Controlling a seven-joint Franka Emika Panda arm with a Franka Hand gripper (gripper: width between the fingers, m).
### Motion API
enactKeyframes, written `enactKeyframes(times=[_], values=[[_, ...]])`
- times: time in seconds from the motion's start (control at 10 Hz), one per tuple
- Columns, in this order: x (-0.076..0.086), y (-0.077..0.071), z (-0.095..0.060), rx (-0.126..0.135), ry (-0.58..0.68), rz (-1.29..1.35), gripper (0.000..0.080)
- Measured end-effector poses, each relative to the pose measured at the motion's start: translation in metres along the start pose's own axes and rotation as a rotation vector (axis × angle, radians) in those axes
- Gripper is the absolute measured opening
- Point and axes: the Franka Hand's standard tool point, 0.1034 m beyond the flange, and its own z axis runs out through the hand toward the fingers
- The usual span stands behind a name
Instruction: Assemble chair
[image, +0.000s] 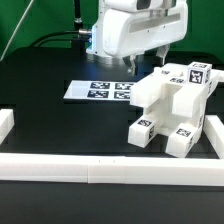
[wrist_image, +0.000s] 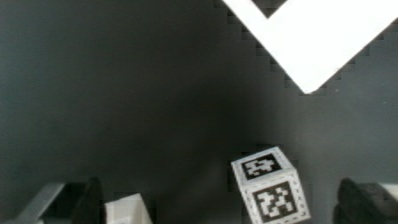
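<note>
The chair (image: 176, 106) stands partly joined at the exterior view's right: a blocky white seat with legs and several black-and-white tags. My gripper (image: 140, 64) hangs from the white arm just behind the chair, above the black table. In the wrist view the gripper (wrist_image: 214, 206) is open, and its dark fingers (wrist_image: 64, 204) stand wide apart with nothing held between them. A narrow white piece with two tags (wrist_image: 269, 184) lies near the far finger. A small plain white piece (wrist_image: 128, 210) shows beside the near finger. I cannot tell which chair parts these are.
The marker board (image: 101, 90) lies flat behind the chair, toward the exterior view's left. Long white border bars run along the front (image: 100, 169), left (image: 5, 125) and right (image: 215, 133). A white pointed shape (wrist_image: 313, 40) shows in the wrist view.
</note>
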Motion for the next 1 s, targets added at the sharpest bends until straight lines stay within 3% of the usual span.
enactKeyframes(times=[0.2,1.0], values=[[0.007,0.001,0.004,-0.005,0.000,0.000,0.0648],[0.036,0.021,-0.011,-0.033,0.035,0.010,0.0648]])
